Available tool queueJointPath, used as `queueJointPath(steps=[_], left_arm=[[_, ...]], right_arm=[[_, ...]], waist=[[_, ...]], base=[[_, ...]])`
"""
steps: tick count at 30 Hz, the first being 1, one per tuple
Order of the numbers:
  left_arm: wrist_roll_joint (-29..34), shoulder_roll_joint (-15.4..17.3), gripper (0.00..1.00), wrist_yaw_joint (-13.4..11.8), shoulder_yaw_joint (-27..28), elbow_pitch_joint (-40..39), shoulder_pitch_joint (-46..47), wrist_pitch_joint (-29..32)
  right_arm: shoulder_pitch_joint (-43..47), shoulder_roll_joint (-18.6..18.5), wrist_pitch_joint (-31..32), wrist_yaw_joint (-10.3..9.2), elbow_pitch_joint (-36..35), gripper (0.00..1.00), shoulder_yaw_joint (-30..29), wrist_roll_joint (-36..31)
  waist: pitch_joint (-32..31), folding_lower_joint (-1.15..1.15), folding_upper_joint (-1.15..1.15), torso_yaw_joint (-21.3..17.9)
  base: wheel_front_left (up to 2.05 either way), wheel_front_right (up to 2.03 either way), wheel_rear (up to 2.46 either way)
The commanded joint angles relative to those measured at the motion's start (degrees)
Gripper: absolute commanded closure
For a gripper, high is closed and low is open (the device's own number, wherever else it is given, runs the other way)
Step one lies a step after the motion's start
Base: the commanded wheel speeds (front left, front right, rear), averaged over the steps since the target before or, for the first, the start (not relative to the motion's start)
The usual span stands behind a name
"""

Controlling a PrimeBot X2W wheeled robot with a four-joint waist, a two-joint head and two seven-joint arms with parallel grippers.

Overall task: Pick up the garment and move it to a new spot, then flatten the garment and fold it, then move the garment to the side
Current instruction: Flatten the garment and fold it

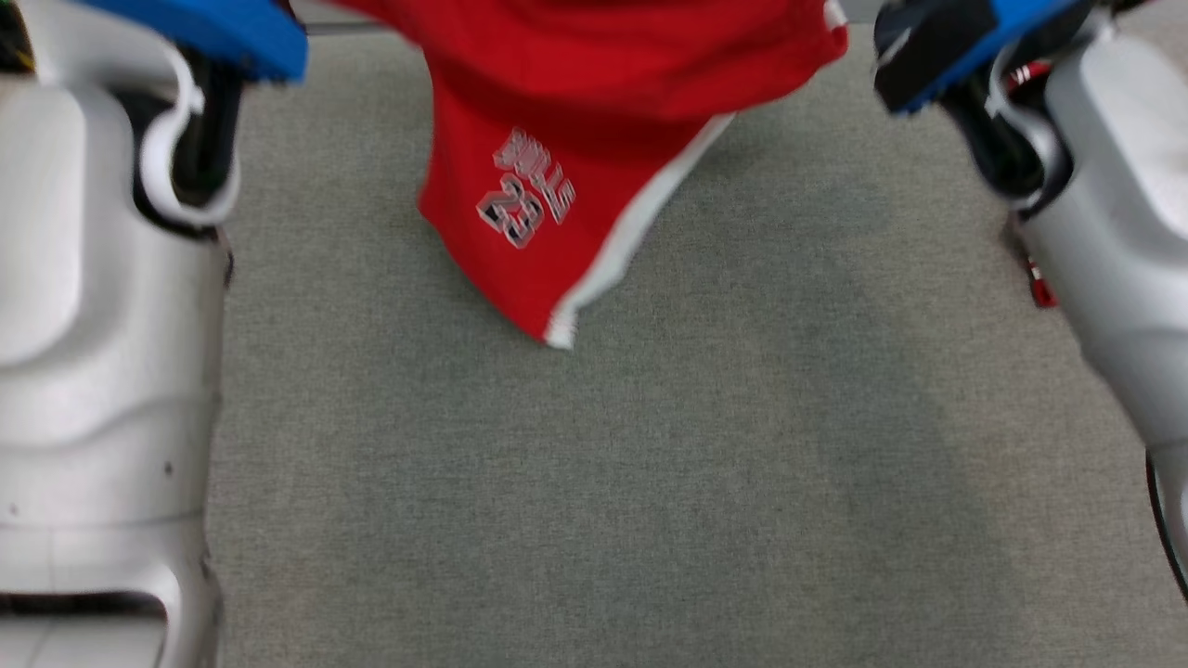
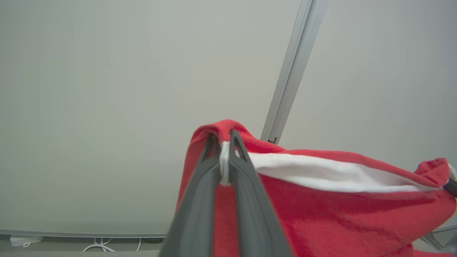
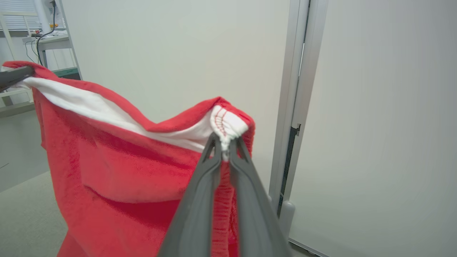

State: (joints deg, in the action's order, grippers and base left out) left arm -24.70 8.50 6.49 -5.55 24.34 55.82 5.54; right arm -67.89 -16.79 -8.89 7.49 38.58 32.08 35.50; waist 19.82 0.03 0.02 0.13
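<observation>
The left gripper (image 2: 224, 138) is clamped shut on one end of the white waistband (image 2: 321, 173) of a red fleece pair of shorts with white trim (image 1: 594, 102). A fold of red cloth bunches just past its fingertips. From there the waistband runs off to this gripper's right, reaching the right gripper (image 3: 224, 144), which pinches the band's other, gathered end between its closed fingers.

The shorts hang between and below the two grippers, with the band sagging a little in the middle. In the right wrist view the red cloth drops away to that gripper's left and beneath it, and the left gripper's dark tip holds the far corner at the upper left.

From the head camera, one leg of the shorts dangles below the grippers over the grey cloth-covered tabletop (image 1: 761, 482). It carries a silver "BULLS 23" print (image 1: 524, 190) and a white side stripe (image 1: 640, 223). Whether its lowest corner touches the tabletop cannot be told. The pale left forearm (image 1: 83, 325) and pale right forearm (image 1: 1114, 241) flank the shorts.

Beyond both grippers stand a plain light wall panel (image 2: 125, 89) and a grey metal post (image 2: 291, 75).
</observation>
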Motion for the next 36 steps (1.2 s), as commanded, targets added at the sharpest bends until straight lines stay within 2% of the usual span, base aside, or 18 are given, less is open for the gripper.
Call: queueJointPath(steps=[1, 7, 9, 13, 20, 23, 28, 36], left_arm=[[1.45, 0.34, 1.0, -0.28, -0.42, 3.85, 9.29, -1.18], [1.83, -0.55, 1.0, 0.06, -0.56, 13.86, 24.36, -6.22], [1.72, -0.69, 1.0, 0.15, -0.78, 15.37, 25.51, -7.09], [0.58, -1.31, 1.0, 0.7, -1.97, 20.74, 24.59, -10.27], [-3.31, -2.89, 1.0, 1.13, -3.34, 26.44, 10.91, -17.93], [-5.05, -3.55, 1.0, 1.1, -4.34, 26.13, 2.65, -19.62], [-5.46, -3.53, 1.0, 1.11, -5.18, 21.99, -11.48, -20.74], [-3.46, -3.92, 1.0, 0.12, -1.33, 9.3, -34.62, -20.76]], right_arm=[[-8.12, 1.25, -0.49, 0.01, 3.93, 1.0, -1.0, 0.83], [-20.36, 2.96, -3.45, 0.01, 12.14, 1.0, -1.07, 1.8], [-21.04, 3.42, -3.83, 0.01, 12.97, 1.0, -0.75, 2.37], [-19.14, 3.63, -4.87, 0.01, 14.93, 1.0, 3.59, 3.44], [-6.34, 3.32, -6.26, 0.01, 13.01, 1.0, 10.24, 7.05], [0.39, 1.99, -6.35, 0.01, 8.8, 1.0, 11.52, 6.09], [14.94, -0.17, -6.34, 0.01, -0.14, 1.0, 10.41, 4.58], [38.09, -2.57, -6.34, 0.01, -12.08, 1.0, 7.38, 4.29]], waist=[[2.95, -0.03, -0.02, 0.54], [5.12, -0.03, -0.02, -0.19], [5.2, -0.03, -0.02, -0.25], [5.23, -0.03, -0.02, -0.34], [4.25, -0.03, -0.02, -0.6], [3.54, -0.03, -0.02, -0.74], [0.67, -0.03, -0.02, -0.78], [-6.61, -0.03, -0.02, -1.01]], base=[[0.0, 0.0, 0.0], [0.0, 0.0, 0.0], [0.0, 0.0, 0.0], [0.0, 0.0, 0.0], [0.0, 0.0, 0.0], [0.0, 0.0, 0.0], [0.0, 0.0, 0.0], [0.0, 0.0, 0.0]])
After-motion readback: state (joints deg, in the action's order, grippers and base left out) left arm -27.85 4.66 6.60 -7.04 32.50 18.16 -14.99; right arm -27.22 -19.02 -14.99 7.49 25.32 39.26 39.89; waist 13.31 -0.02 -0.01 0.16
